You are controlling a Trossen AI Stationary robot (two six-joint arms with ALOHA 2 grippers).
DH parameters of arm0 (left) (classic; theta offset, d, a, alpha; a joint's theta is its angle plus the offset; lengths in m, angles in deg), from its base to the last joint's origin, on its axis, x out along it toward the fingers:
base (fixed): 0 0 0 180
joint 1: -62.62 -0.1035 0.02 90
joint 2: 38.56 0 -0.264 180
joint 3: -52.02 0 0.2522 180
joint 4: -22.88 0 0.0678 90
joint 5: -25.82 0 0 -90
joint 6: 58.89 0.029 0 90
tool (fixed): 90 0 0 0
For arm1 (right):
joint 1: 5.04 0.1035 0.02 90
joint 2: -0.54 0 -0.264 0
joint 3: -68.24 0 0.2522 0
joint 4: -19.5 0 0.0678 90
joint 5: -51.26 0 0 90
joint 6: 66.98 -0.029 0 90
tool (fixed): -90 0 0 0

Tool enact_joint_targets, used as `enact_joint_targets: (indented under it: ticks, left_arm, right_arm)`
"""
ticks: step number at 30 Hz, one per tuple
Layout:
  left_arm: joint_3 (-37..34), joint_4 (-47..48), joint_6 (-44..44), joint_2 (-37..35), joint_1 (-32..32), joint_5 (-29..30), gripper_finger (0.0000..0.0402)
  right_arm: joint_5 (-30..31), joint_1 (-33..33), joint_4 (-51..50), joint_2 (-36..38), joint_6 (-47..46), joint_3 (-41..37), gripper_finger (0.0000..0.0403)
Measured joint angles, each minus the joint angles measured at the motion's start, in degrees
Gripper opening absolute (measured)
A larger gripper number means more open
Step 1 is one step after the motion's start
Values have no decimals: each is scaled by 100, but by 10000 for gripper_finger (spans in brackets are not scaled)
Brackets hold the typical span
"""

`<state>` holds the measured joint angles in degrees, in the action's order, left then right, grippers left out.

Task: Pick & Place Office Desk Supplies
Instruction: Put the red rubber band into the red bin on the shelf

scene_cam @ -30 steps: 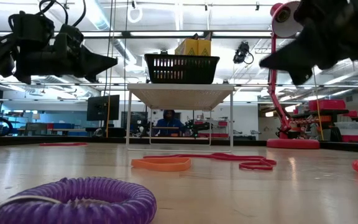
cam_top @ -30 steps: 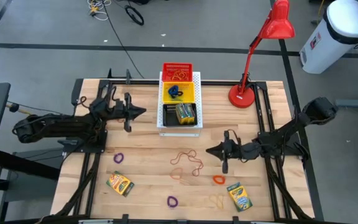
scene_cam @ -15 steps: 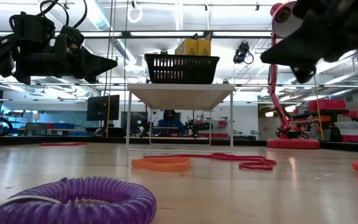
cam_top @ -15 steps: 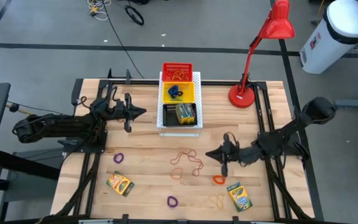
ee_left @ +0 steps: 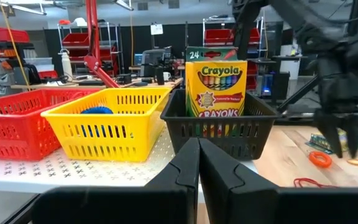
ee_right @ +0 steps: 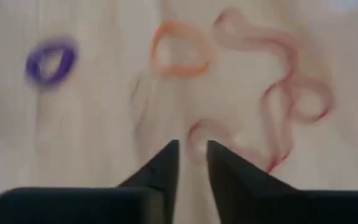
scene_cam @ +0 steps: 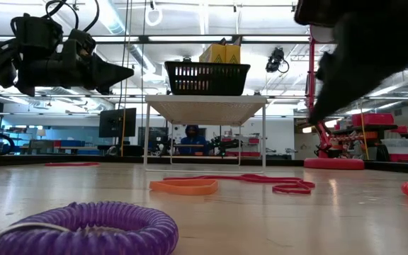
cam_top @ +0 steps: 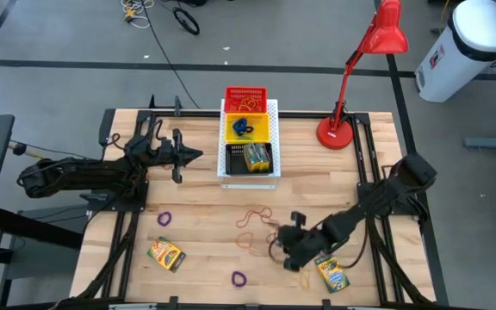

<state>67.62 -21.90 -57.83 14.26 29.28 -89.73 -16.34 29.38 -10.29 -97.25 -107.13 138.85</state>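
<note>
I'm working in a robotics lab or workshop: beyond my wooden surface (cam_top: 196, 228) stand metal shelving racks (ee_left: 107, 37) loaded with red bins. Monitors (scene_cam: 117, 122), ceiling strip lights and a seated person (scene_cam: 191, 140) fill the room toward 12 o'clock.

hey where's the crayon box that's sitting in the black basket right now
In the high view, the crayon box stands in the black basket, nearest compartment of the row at the table's far middle, just in front of the yellow basket.
</note>
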Motion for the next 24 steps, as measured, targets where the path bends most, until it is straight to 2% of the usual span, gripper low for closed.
enact_joint_targets:
  ticks: [2,4,7,10,15,21,24]
  left_arm:
    - [0,41,0,0,0,2,13]
    - [0,30,-1,0,0,0,13]
    - [0,30,-2,0,0,0,13]
    - [0,38,-2,0,0,0,13]
    - [0,39,-2,0,0,0,13]
    - [0,41,-2,0,0,0,13]
    - [0,43,-2,0,-2,0,13]
  right_arm:
    - [-311,110,-582,-219,-12,444,124]
    - [-327,238,-1089,-381,-12,858,153]
    - [-15,323,-1616,-612,-10,1266,184]
    - [310,175,-1818,-720,-138,1324,201]
    - [132,-499,-1415,-731,-842,799,206]
    - [-339,-1037,-424,-733,-666,55,205]
    - [-385,-1194,-135,-724,-541,-136,190]
